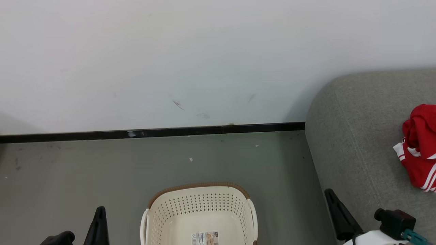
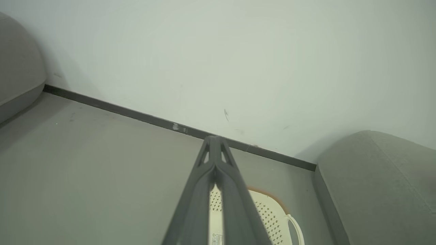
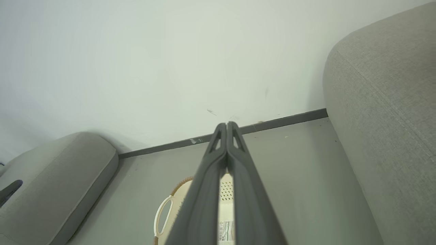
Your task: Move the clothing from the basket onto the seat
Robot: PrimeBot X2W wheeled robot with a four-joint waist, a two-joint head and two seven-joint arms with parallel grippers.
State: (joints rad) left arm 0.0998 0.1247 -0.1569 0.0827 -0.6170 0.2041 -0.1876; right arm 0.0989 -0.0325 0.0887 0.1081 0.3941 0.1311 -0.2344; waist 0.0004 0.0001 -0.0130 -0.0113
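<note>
The red clothing (image 1: 419, 148) with white stripes lies bunched on the grey seat (image 1: 357, 136) at the right edge of the head view. The cream basket (image 1: 201, 214) stands on the floor at bottom centre, its inside bare except for a label (image 1: 204, 238). My left gripper (image 1: 98, 212) rises at the lower left beside the basket; in the left wrist view its fingers (image 2: 214, 139) meet at the tips, shut on nothing. My right gripper (image 1: 332, 195) stands at the seat's front left edge; the right wrist view shows it (image 3: 227, 125) shut and empty above the basket (image 3: 170, 207).
A white wall with a dark skirting board (image 1: 153, 132) runs behind the grey floor (image 1: 85, 170). A second grey cushion (image 3: 58, 180) lies on the floor to the left in the right wrist view. Bare floor separates the seat (image 2: 374, 183) from the basket's right side.
</note>
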